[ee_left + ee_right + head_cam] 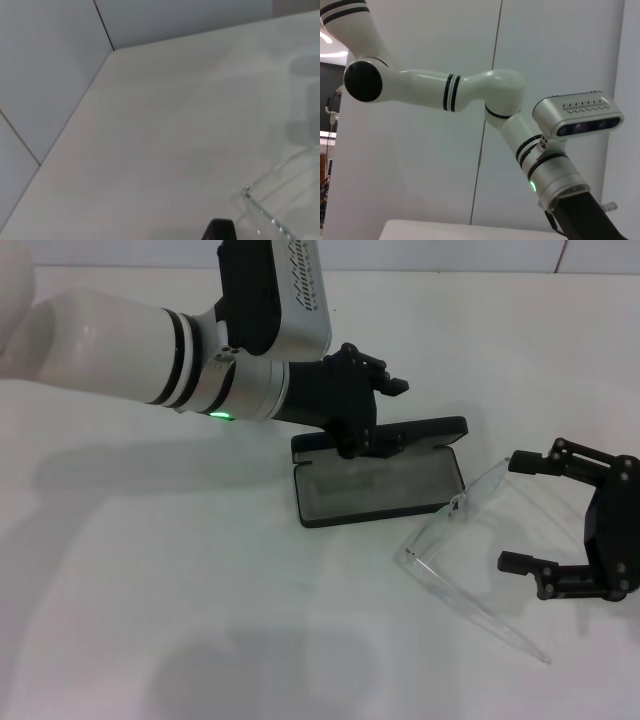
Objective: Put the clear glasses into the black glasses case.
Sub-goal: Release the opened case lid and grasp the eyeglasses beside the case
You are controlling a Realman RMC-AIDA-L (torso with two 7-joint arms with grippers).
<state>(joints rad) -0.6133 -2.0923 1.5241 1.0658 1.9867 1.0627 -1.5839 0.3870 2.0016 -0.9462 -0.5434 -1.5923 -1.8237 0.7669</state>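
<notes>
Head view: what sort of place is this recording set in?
Probably a lab or test cell, not a home: a bare white table boxed in by plain pale wall panels, holding only the open black glasses case and the clear glasses.

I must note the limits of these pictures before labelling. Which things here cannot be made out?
- Head view: the left gripper covers the hinge side of the black glasses case; its grip there cannot be judged.
- Head view: the right gripper is partly cut by the edge.
- Left wrist view: only a corner of the clear glasses shows.
- Right wrist view: neither case nor glasses appears.
</notes>
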